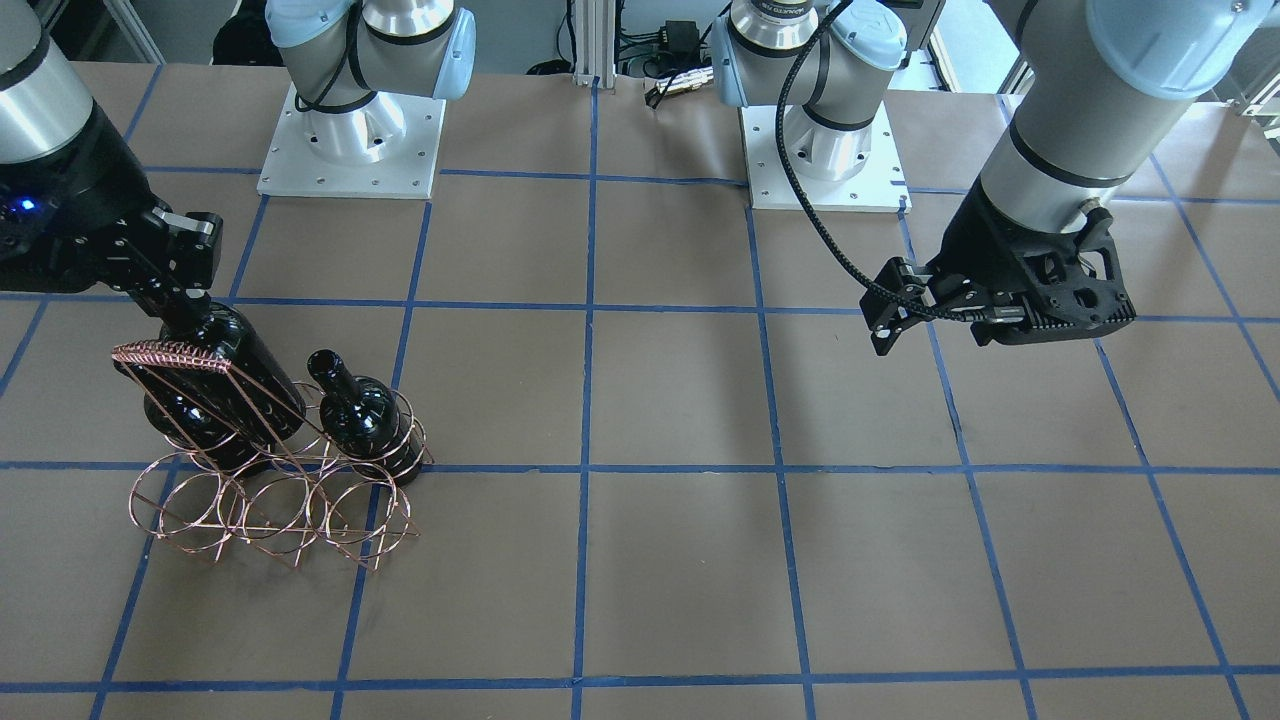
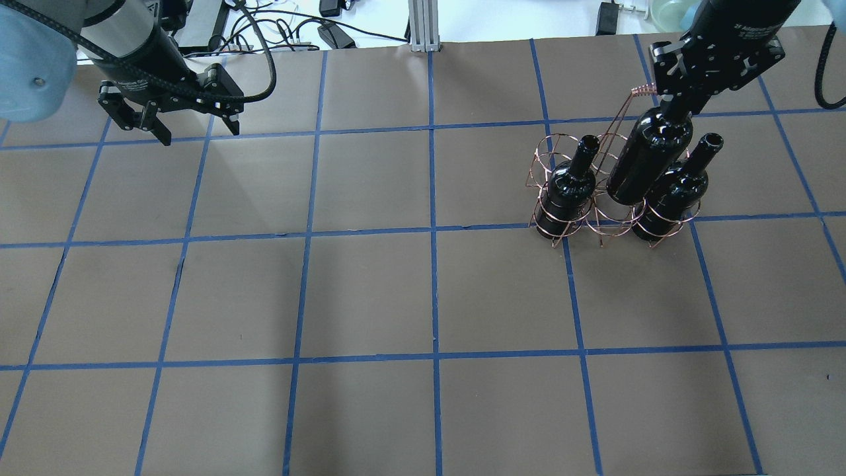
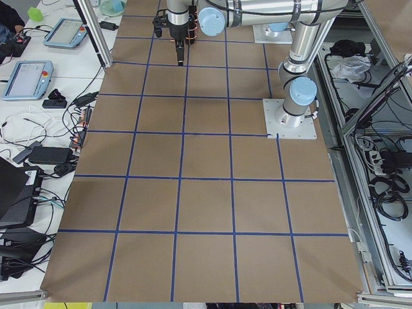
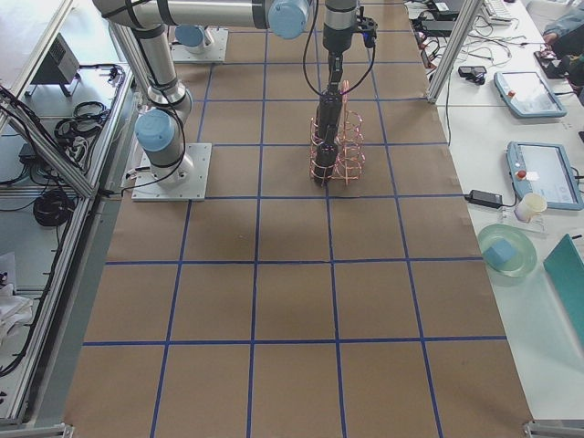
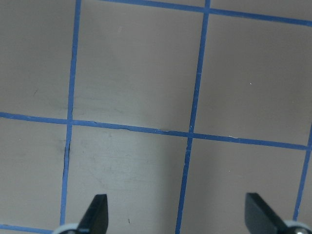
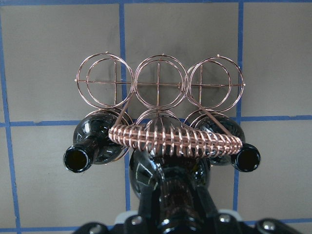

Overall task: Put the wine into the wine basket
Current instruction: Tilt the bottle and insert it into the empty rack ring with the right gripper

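Clamped on the neck of the wine (image 6: 168, 183) is the right gripper (image 6: 170, 226), which is pointed downward from its wrist. In the overhead view the bottle is held leaning, neck toward 1 o'clock. Its body is set at the middle near-row ring of the wine basket (image 6: 158, 83), between a second bottle (image 2: 570, 188) and a third bottle (image 2: 671, 195) in the end rings. Whether its base is down cannot be told. At 10 o'clock the left gripper (image 2: 188, 129) is hung over the table (image 2: 370, 291), fingers spread apart.

You have the handle (image 6: 175, 139) just beside the wine (image 2: 649, 155), bottles (image 2: 570, 188) flanking it; the other row's rings (image 6: 158, 83) stand open.
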You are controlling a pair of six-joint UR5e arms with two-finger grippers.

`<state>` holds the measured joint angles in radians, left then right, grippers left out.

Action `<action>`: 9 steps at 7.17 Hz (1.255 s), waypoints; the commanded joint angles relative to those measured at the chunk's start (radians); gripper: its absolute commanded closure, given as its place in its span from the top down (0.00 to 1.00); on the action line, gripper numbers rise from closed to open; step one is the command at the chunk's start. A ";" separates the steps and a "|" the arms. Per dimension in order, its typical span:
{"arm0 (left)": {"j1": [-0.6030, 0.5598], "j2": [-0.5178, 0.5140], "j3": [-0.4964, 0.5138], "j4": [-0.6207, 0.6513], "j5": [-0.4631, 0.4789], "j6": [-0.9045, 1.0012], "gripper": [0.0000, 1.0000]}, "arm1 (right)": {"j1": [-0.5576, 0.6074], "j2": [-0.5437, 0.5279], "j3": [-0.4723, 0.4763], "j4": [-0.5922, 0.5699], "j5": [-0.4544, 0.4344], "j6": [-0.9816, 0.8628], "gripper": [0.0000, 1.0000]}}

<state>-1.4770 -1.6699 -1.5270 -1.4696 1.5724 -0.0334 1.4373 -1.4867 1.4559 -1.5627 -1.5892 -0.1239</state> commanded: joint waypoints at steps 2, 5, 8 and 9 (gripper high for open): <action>0.000 -0.002 -0.001 -0.002 0.001 0.006 1.00 | 0.000 0.003 0.015 -0.010 0.000 0.004 0.00; 0.000 -0.005 -0.001 0.000 0.000 0.007 1.00 | 0.000 0.016 0.017 -0.025 0.000 0.004 0.00; 0.000 0.002 -0.001 0.000 0.001 0.007 1.00 | 0.002 0.014 0.032 -0.026 0.000 0.007 0.00; -0.003 0.007 0.002 -0.002 0.001 0.007 1.00 | 0.002 0.014 0.044 -0.026 0.000 0.007 0.00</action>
<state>-1.4782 -1.6676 -1.5271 -1.4702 1.5738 -0.0261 1.4387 -1.4723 1.4864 -1.5885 -1.5892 -0.1172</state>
